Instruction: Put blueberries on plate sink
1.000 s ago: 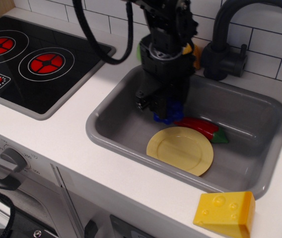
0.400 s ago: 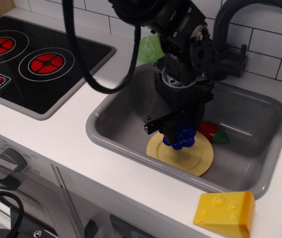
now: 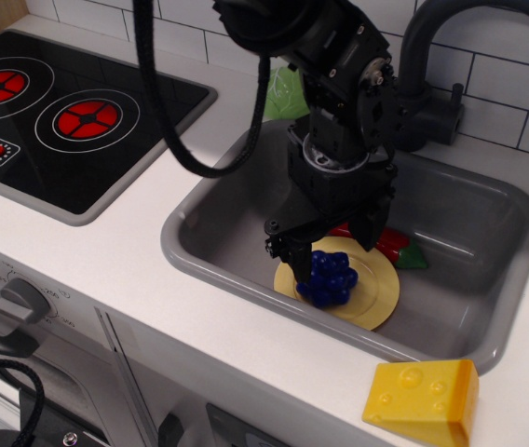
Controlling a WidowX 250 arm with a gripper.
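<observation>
The blueberries (image 3: 330, 277), a cluster of glossy dark blue balls, rest on the left half of the pale yellow plate (image 3: 376, 294). The plate lies on the floor of the grey sink (image 3: 488, 209). My black gripper (image 3: 325, 244) hangs just above the blueberries. Its jaws are spread apart to either side of the cluster, and it is open. The arm hides the back part of the plate and the sink behind it.
A red pepper with a green stem (image 3: 393, 242) lies in the sink just behind the plate. A yellow cheese wedge (image 3: 423, 400) sits on the counter at the front right. A dark faucet (image 3: 425, 88) stands behind the sink, and a stove (image 3: 50, 107) is at the left.
The gripper carried the blueberries from the back of the sink forward over the plate, then opened. The blueberries now lie on the plate, below the jaws.
</observation>
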